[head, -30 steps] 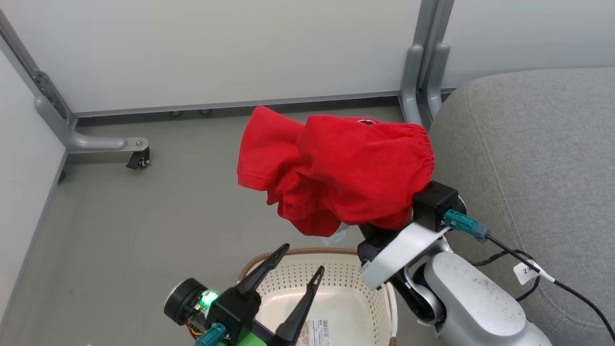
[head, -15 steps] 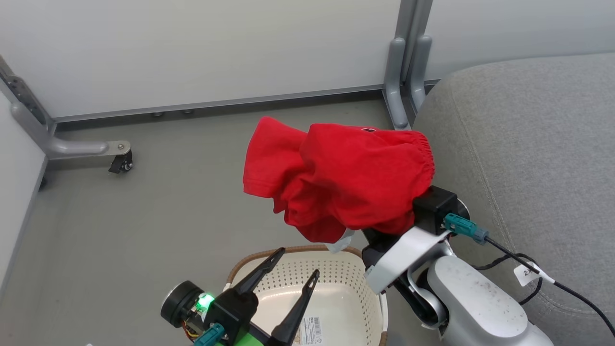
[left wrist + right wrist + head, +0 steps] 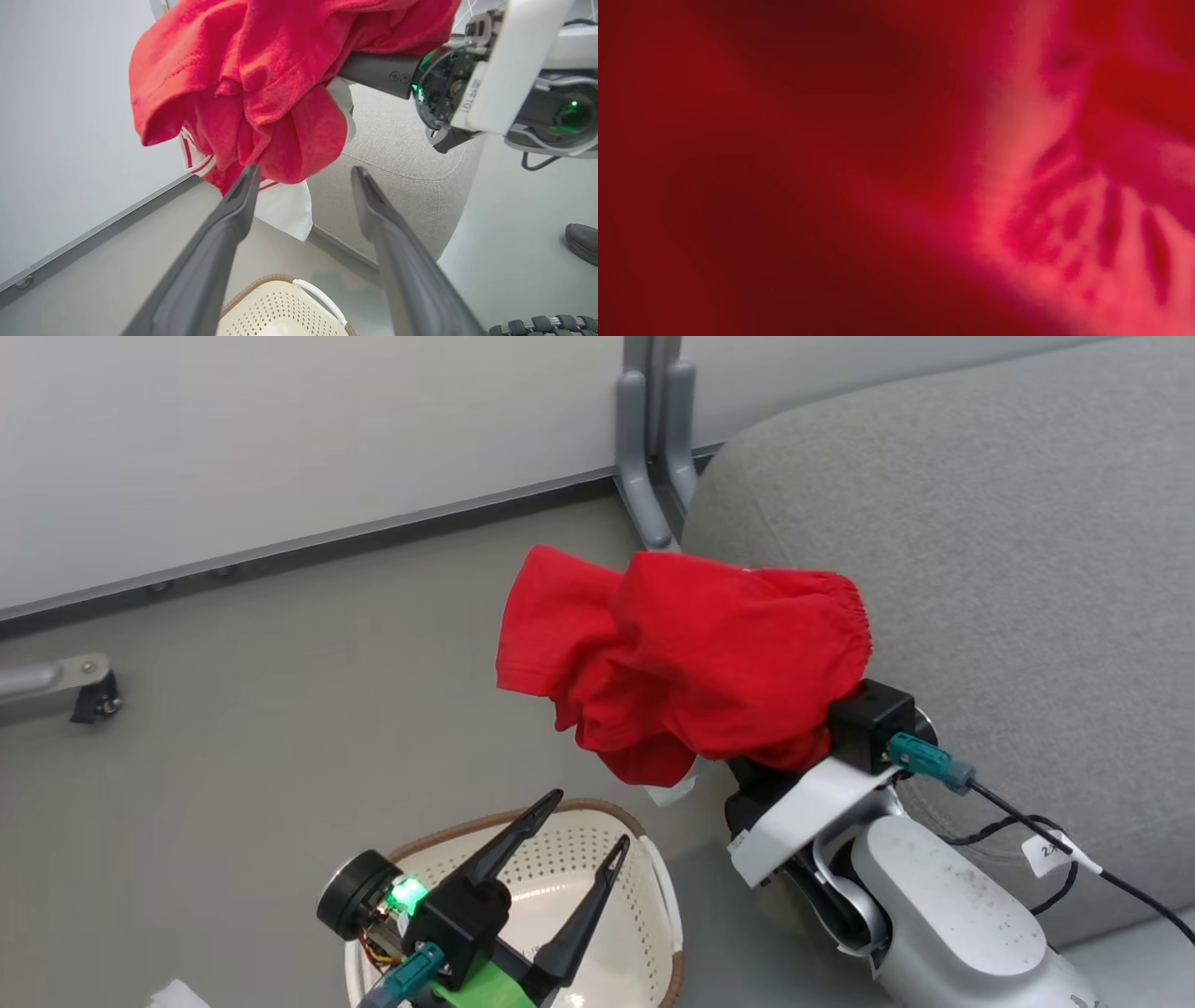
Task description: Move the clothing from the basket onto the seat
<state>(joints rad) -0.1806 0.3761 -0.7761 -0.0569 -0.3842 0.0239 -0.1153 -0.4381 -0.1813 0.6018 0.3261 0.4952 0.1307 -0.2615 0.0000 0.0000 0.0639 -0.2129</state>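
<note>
The bright red clothing hangs bunched in the air, draped over my right gripper so that its fingertips are hidden. The gripper is shut on the fabric, and my right wrist shows just below the bundle. In the left wrist view the clothing shows white stripe trim, and one dark finger of the right gripper pokes out of it. Blurred red cloth covers the right wrist view. The clothing hangs at the edge of the grey seat. My left gripper stands open over the cream basket, holding nothing.
A grey partition wall runs along the back, with a post foot against the seat's corner. A castor leg sits at the far left on the grey floor. A tagged cable trails from my right wrist. A shoe rests on the floor.
The head camera has swung right, so floor, wall and basket have shifted left. The clothing, held in my right gripper, now hangs closer to the seat. The left gripper stays open.
</note>
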